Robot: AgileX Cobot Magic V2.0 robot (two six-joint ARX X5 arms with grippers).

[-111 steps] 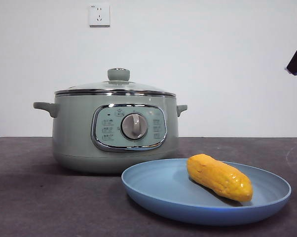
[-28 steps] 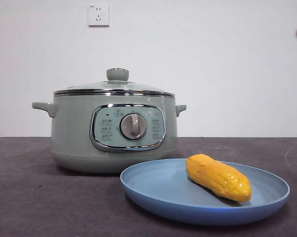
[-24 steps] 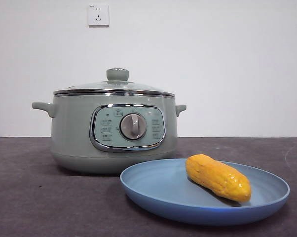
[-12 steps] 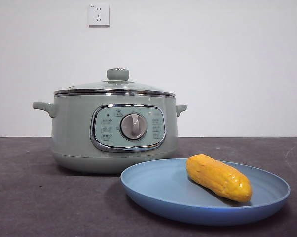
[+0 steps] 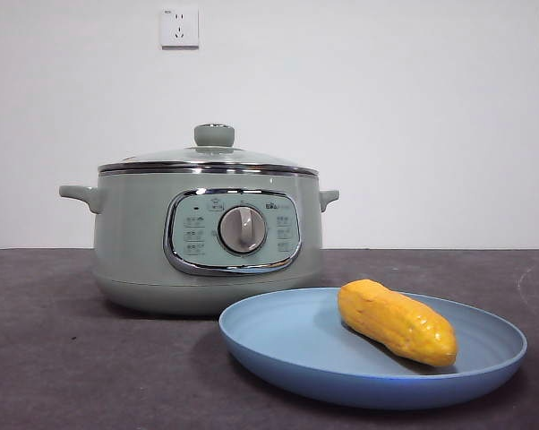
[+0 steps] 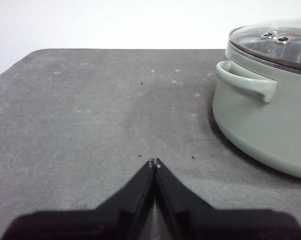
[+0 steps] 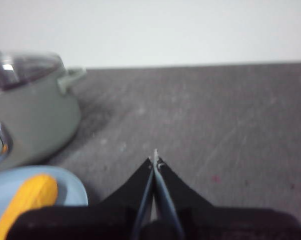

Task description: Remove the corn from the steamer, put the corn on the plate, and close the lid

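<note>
The yellow-orange corn (image 5: 397, 322) lies on the right half of the light-blue plate (image 5: 287, 336), at the front of the dark table. Behind and left of the plate stands the sage-green steamer (image 5: 135, 242), with the glass lid (image 5: 211, 157) seated on its rim. Neither arm shows in the front view. My left gripper (image 6: 154, 162) is shut and empty over bare table, off to one side of the steamer (image 6: 260, 125) and its lid (image 6: 275, 42). My right gripper (image 7: 155, 160) is shut and empty, beside the plate (image 7: 73, 187) and corn (image 7: 28, 200), with the steamer (image 7: 35, 115) beyond.
A white wall with a socket (image 5: 179, 27) stands behind the table. Dark grey tabletop (image 5: 55, 358) stretches left of the plate and in front of the steamer.
A black arm tip at the top right corner has drawn out of the front view. Corn, plate, steamer and lid have stayed in place.
</note>
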